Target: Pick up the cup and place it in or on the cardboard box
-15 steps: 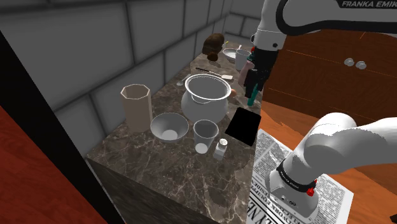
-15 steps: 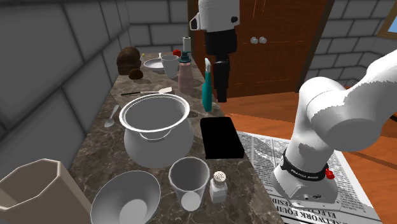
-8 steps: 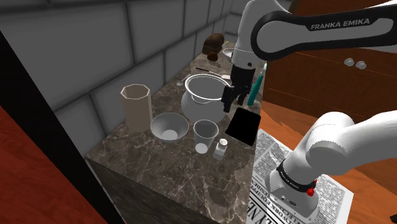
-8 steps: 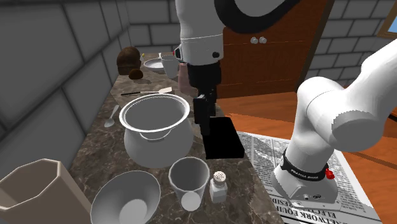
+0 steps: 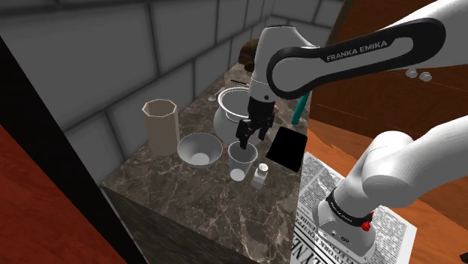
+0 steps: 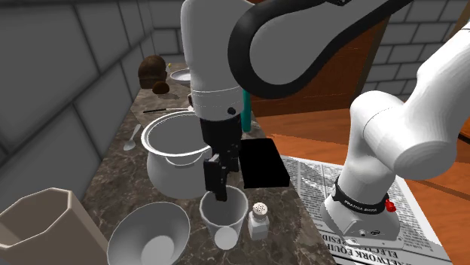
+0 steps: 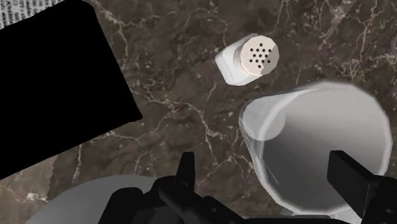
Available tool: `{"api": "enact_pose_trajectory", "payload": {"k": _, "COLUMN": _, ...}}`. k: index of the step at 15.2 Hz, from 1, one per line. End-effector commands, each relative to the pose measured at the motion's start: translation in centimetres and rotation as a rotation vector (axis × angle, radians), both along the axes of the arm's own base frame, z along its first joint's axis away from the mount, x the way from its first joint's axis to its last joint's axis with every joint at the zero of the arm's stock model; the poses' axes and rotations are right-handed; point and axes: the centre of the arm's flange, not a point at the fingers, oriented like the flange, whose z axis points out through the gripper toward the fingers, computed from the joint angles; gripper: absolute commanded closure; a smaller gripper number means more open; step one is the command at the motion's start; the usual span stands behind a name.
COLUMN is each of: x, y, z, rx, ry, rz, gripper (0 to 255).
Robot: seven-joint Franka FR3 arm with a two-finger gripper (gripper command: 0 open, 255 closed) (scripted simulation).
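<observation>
Cup (image 5: 242,160), pale grey and translucent, upright on the dark marble counter (image 5: 165,187), near the counter edge that faces the stand. Its mouth is open and its pale round floor shows through it; nothing lies inside. In the second exterior view the cup (image 6: 224,216) stands between a grey bowl (image 6: 151,233) and a small shaker (image 6: 258,220), the shaker just beside it.

Gripper (image 5: 244,141), black, pointing down, directly over the cup with its tips at the level of the rim. In the wrist view the gripper (image 7: 264,162) has its fingers (image 7: 186,170) spread apart: one stands outside the cup wall, the other over the cup's far side. Whether either touches the rim cannot be told; the cup (image 7: 318,153) is not clasped.

Arm (image 5: 345,56), white: it rises from the base at the shoulder view's lower right, runs up and to the left over the counter, then bends so that the forearm drops almost straight down to the wrist.

Bowl (image 5: 199,148): open, showing its white floor. Behind the cup, a large round grey pot (image 6: 177,154) with a wide rim, its inside partly hidden by the forearm. Tan box (image 5: 160,126), many-sided and open-topped, stands beyond the bowl, well apart from the cup; its floor cannot be seen. A flat black slab (image 6: 260,162) lies at the counter edge beside the pot, next to the stand (image 5: 319,180), which is printed like newspaper.
</observation>
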Motion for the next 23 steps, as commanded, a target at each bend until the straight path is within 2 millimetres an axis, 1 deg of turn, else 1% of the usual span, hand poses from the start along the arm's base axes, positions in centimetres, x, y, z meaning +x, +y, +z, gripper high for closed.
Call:
{"api": "enact_pose_trajectory", "payload": {"k": 1, "x": -0.1, "y": 0.3, "z": -1.0, "rx": 0.001, "ry": -0.001, "rz": -0.001, "gripper": 0}}
{"api": "enact_pose_trajectory", "payload": {"k": 6, "x": -0.4, "y": 0.6, "z": -3.4, "rx": 0.001, "ry": -0.001, "rz": -0.001, "gripper": 0}}
{"api": "enact_pose_trajectory", "payload": {"k": 13, "x": -0.4, "y": 0.6, "z": -3.4, "rx": 0.001, "ry": -0.001, "rz": -0.001, "gripper": 0}}
{"api": "enact_pose_trajectory", "payload": {"k": 14, "x": -0.4, "y": 0.6, "z": -3.4, "rx": 0.001, "ry": -0.001, "rz": -0.001, "gripper": 255}}
{"api": "enact_pose_trajectory", "payload": {"k": 23, "x": -0.4, "y": 0.6, "z": -3.4, "rx": 0.001, "ry": -0.001, "rz": -0.001, "gripper": 255}}
